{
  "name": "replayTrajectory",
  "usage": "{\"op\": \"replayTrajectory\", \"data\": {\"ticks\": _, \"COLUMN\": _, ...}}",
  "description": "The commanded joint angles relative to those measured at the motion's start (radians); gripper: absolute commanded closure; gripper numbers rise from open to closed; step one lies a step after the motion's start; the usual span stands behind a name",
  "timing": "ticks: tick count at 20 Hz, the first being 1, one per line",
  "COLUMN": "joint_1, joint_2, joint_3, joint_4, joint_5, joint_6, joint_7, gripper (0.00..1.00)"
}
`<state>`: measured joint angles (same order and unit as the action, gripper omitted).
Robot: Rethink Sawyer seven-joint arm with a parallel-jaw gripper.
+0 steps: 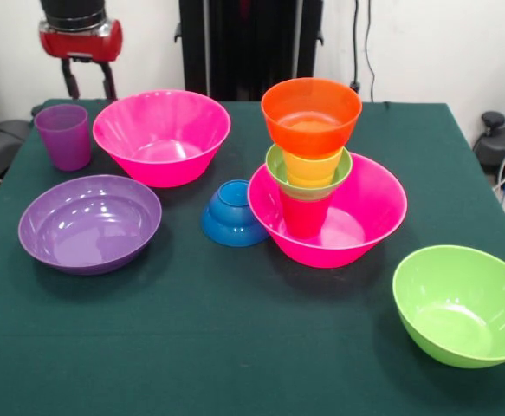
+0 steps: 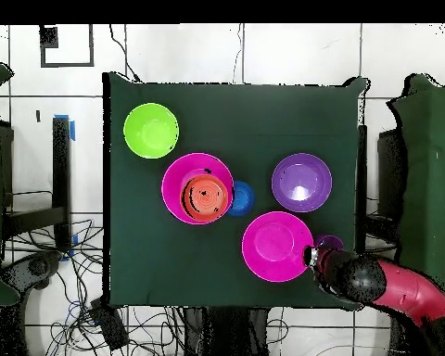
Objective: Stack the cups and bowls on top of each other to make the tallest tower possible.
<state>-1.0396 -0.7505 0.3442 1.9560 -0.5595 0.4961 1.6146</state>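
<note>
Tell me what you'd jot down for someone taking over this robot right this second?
Gripper: above the purple cup at the table's corner, holding nothing I can see; open.
Done: a tower stands in one pink bowl: red cup, small green bowl, yellow cup, orange bowl on top.
Left: purple cup, second pink bowl, purple bowl, blue bowl upside down beside the tower's pink bowl, lime bowl, all loose on the table.
</note>
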Motion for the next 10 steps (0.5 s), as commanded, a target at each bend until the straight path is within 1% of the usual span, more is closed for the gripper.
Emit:
{"op": "replayTrajectory", "data": {"ticks": 1, "joint_1": -0.006, "joint_2": 0.016, "joint_3": 0.129, "joint_4": -0.112, "joint_5": -0.074, "joint_6": 0.100, "joint_7": -0.251, "gripper": 0.00}}
{"op": "replayTrajectory", "data": {"ticks": 5, "joint_1": -0.027, "joint_2": 0.029, "joint_3": 0.142, "joint_4": -0.117, "joint_5": -0.093, "joint_6": 0.102, "joint_7": -0.261, "gripper": 0.00}}
{"op": "replayTrajectory", "data": {"ticks": 10, "joint_1": -0.063, "joint_2": 0.073, "joint_3": 0.159, "joint_4": -0.148, "joint_5": -0.129, "joint_6": 0.100, "joint_7": -0.293, "gripper": 0.00}}
